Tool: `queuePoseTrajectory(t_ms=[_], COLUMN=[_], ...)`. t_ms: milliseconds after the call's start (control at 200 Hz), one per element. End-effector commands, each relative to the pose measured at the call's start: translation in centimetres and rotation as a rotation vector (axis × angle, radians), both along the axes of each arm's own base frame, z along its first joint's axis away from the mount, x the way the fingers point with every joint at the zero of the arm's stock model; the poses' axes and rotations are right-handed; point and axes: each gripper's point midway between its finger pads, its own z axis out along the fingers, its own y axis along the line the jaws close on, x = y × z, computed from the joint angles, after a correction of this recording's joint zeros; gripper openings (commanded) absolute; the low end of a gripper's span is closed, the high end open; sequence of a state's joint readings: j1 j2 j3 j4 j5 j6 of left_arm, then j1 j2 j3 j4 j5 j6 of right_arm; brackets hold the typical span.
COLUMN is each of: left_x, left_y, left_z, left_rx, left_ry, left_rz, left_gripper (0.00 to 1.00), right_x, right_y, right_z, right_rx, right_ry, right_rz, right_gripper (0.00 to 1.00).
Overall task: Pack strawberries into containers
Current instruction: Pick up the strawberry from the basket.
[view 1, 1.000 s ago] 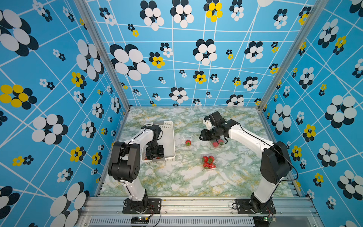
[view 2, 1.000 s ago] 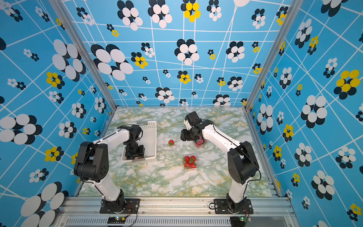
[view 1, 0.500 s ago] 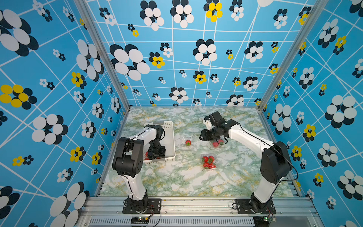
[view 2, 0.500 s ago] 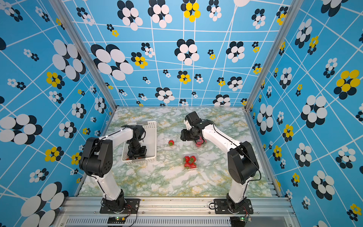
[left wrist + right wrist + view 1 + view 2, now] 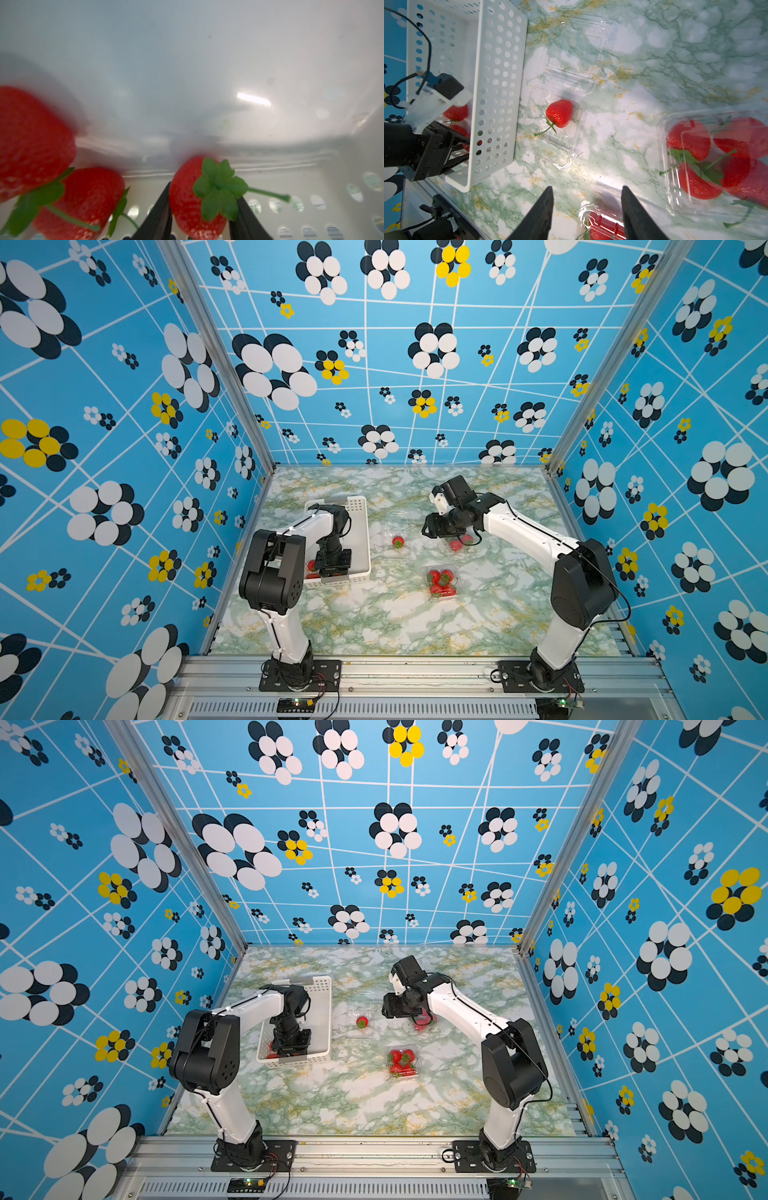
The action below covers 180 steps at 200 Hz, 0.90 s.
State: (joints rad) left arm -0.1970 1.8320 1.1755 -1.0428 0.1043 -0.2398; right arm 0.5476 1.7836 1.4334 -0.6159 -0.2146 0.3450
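Note:
Inside the white basket (image 5: 362, 531), my left gripper (image 5: 204, 193) is shut on a strawberry (image 5: 187, 199), one black finger against each side of it. Two more strawberries (image 5: 83, 199) lie beside it. An open clear container (image 5: 560, 153) holds one strawberry (image 5: 559, 113). A shut container (image 5: 442, 583) holds several. My right gripper (image 5: 587, 188) hangs open above a third container (image 5: 602, 220) with red fruit inside; nothing is between its fingers. In both top views this gripper (image 5: 432, 526) hides part of that container (image 5: 424, 1025).
The perforated basket (image 5: 496, 83) stands at the left of the marble table (image 5: 374, 626), close to the left wall. The open container's lid (image 5: 577, 52) lies flat beyond it. Blue patterned walls close in three sides.
My left gripper's fingers have closed on the strawberry in the basket, and the left arm's shoulder has shifted. The right arm has not moved.

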Motion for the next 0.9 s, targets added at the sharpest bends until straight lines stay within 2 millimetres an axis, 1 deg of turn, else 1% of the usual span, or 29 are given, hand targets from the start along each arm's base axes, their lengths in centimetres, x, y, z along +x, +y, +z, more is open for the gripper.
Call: queuePoseTrajectory(t_ms=[0,50,80,150,220,230,260,430,630,705,894], left_x=[0.0,0.1,-0.1,0.1,0.4,0.6,0.9,2.4,3.3,3.6,4.2], left_y=[-0.2,-0.2,-0.2,-0.4,-0.5,-0.6,-0.7,-1.3,-1.2,-1.4,-1.5], left_z=[-0.2,-0.3,-0.6,-0.4,-0.2,0.2,0.7,2.7,4.6,5.2,5.8], left_rx=[-0.004,-0.006,-0.007,-0.016,-0.022,-0.026,-0.035,-0.067,-0.062,-0.068,-0.073], left_ry=[0.013,0.011,0.027,0.015,0.005,-0.013,-0.034,-0.117,-0.164,-0.182,-0.203], left_rz=[-0.006,-0.005,-0.004,-0.001,0.004,0.007,0.010,0.038,0.047,0.051,0.053], left_gripper=[0.33,0.28,0.27,0.22,0.20,0.19,0.18,0.17,0.17,0.18,0.18], right_x=[0.1,0.1,0.1,0.2,0.2,0.2,0.2,0.6,1.2,1.5,1.6], right_y=[-0.2,-0.3,-0.3,-0.3,-0.3,-0.3,-0.3,-0.6,-1.1,-1.3,-1.9], right_z=[0.6,0.6,0.6,0.5,0.5,0.5,0.5,0.7,1.2,1.3,2.0], right_rx=[-0.009,-0.010,-0.009,-0.008,-0.006,-0.005,-0.006,-0.004,0.002,-0.003,-0.004], right_ry=[-0.026,-0.028,-0.029,-0.027,-0.029,-0.029,-0.029,-0.039,-0.050,-0.052,-0.067], right_rz=[-0.002,-0.003,-0.004,-0.006,-0.005,-0.004,-0.005,-0.013,-0.022,-0.023,-0.031], right_gripper=[0.54,0.54,0.54,0.54,0.54,0.53,0.53,0.53,0.53,0.53,0.53])
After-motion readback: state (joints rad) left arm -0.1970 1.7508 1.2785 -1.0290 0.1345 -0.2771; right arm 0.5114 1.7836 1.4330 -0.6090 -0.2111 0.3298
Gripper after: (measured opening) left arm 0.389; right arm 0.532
